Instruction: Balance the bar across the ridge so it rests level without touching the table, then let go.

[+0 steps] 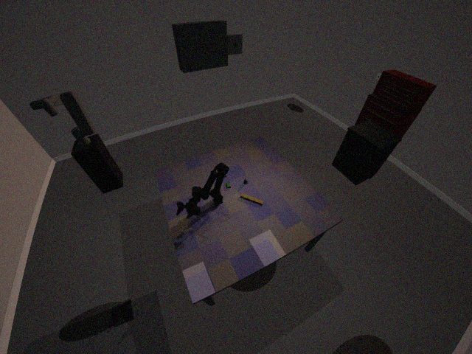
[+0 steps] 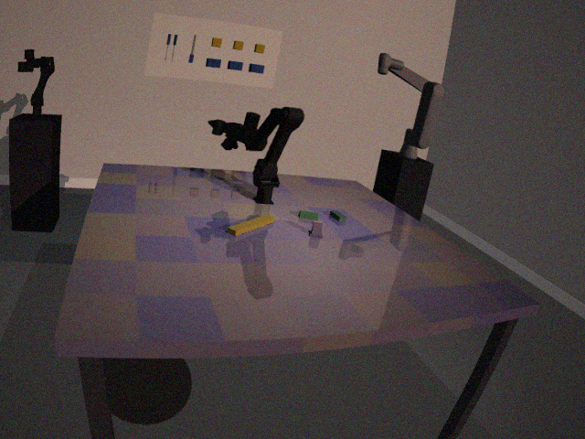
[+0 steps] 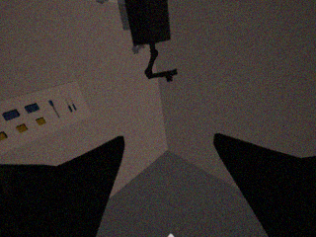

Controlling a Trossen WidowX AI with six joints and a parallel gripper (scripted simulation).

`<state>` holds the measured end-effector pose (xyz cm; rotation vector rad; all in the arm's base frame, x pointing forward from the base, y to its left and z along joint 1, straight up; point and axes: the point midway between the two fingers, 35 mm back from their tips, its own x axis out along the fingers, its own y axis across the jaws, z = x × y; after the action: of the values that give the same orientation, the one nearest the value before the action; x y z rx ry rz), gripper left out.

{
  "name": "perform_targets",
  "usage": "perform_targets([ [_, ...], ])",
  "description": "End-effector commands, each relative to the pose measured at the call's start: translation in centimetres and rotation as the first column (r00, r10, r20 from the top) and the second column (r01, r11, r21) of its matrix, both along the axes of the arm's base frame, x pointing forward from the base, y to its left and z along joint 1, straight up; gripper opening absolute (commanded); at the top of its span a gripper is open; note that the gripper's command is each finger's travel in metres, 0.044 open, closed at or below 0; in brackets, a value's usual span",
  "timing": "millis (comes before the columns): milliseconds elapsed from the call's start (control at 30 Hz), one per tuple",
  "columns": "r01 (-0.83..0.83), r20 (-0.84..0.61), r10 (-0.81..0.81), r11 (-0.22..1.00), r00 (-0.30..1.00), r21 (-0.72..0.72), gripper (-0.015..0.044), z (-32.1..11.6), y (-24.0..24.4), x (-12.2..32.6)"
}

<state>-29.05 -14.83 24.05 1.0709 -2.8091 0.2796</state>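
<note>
The yellow bar [image 1: 251, 198] [image 2: 249, 224] lies flat on the checkered table [image 1: 219, 243] [image 2: 188, 306], in front of the arm's base. A small grey ridge piece [image 2: 315, 230] stands on the table a little to the right of the bar, apart from it. My gripper [image 1: 178, 207] [image 2: 213, 125] [image 3: 169, 139] is raised high above the table and points sideways away from the bar. Its fingers stand wide open with nothing between them. The wrist view shows only walls, the floor, a far-off arm and the tool board; the bar and the ridge are out of its sight.
Two green blocks [image 2: 308, 215] [image 2: 337, 216] lie just behind the ridge piece; one also shows in the top view [image 1: 228, 184]. Other arms on dark pedestals [image 2: 35, 165] [image 2: 401, 181] stand off the table. A tool board [image 2: 212, 49] hangs on the back wall.
</note>
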Motion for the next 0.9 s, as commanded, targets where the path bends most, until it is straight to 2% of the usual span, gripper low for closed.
perform_targets([
  [0, -0.003, 0.004, 0.003, 1.000, 1.000, -0.002, 0.0374, 0.0, -0.1, 0.0],
  [67, -0.024, 0.035, 0.024, 1.000, 0.999, -0.020, 0.0321, -0.2, -0.7, 0.1],
  [100, -0.039, 0.059, 0.041, 0.999, 0.997, -0.033, 0.0315, -0.3, -1.1, 0.2],
  [433, -0.160, 0.285, 0.202, 0.973, 0.937, -0.164, 0.0315, -1.5, -5.6, 1.5],
  [867, -0.241, 0.528, 0.365, 0.926, 0.767, -0.291, 0.0315, -3.4, -10.7, 4.5],
])
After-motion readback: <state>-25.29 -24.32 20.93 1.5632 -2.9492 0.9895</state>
